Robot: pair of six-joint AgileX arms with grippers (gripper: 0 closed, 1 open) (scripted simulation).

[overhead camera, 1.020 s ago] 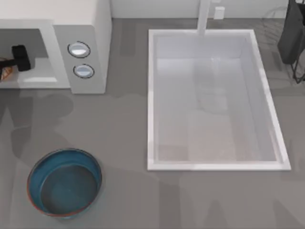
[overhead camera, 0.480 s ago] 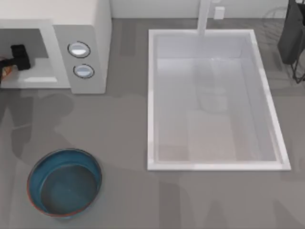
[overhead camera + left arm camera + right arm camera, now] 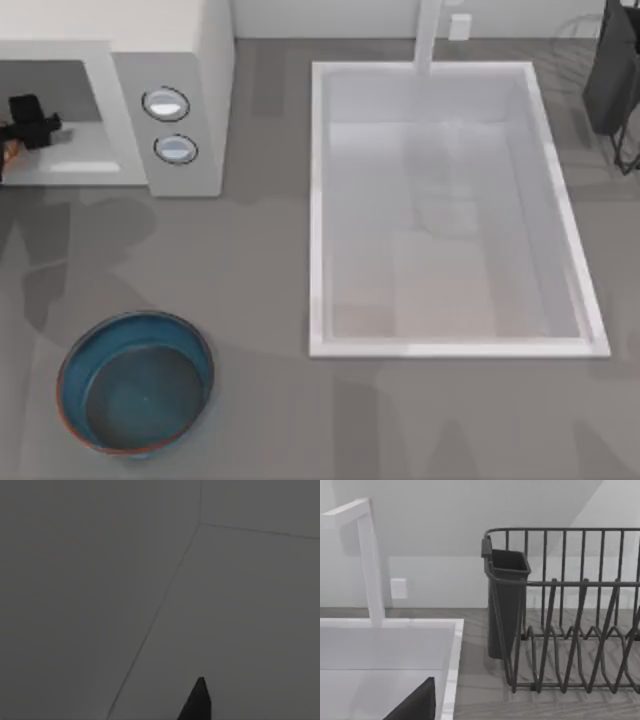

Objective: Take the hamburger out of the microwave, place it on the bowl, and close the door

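Left gripper [image 3: 12, 135] sits inside the microwave [image 3: 180, 60] cavity at the top view's far left edge, a sliver of orange-brown hamburger [image 3: 8, 152] just beside it; whether the jaws hold it, I cannot tell. Bowl [image 3: 136, 382] rests on the table [image 3: 260, 300] near the front left, well apart from the microwave. Sink [image 3: 450, 210] lies right of centre. Right arm parked out of the top view, facing the dish rack [image 3: 570, 610].
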